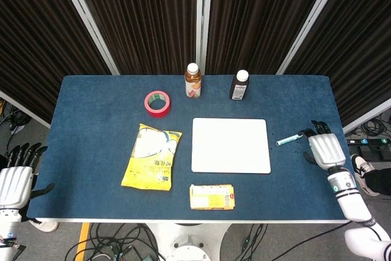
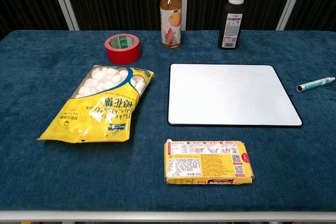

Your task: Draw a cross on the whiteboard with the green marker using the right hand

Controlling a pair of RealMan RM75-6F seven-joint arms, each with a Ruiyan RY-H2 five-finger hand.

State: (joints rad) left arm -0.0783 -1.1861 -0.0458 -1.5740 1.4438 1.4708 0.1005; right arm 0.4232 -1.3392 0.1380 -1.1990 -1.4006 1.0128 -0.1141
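We look down on a blue table (image 1: 91,126) where the whiteboard (image 1: 231,145) lies flat near the middle, its surface blank. The green marker (image 1: 289,139) lies on the cloth just right of the board, angled, with its far end pointing toward the table's right edge; the chest view shows it at the frame's right side (image 2: 315,84). Our right hand (image 1: 325,149) hovers over the table's right side, just beside the marker's outer end, fingers spread apart and holding nothing; we cannot tell whether the fingertips touch the marker. Our left hand (image 1: 14,181) hangs off the table's left front corner, fingers apart and empty. Neither hand shows in the chest view.

Behind the board stand two bottles, a tea bottle (image 1: 193,81) and a dark bottle (image 1: 239,85). A red tape roll (image 1: 157,102) sits left of the tea bottle. A yellow marshmallow bag (image 1: 152,156) lies left of the board, and a yellow box (image 1: 212,197) lies in front of it near the table's front edge.
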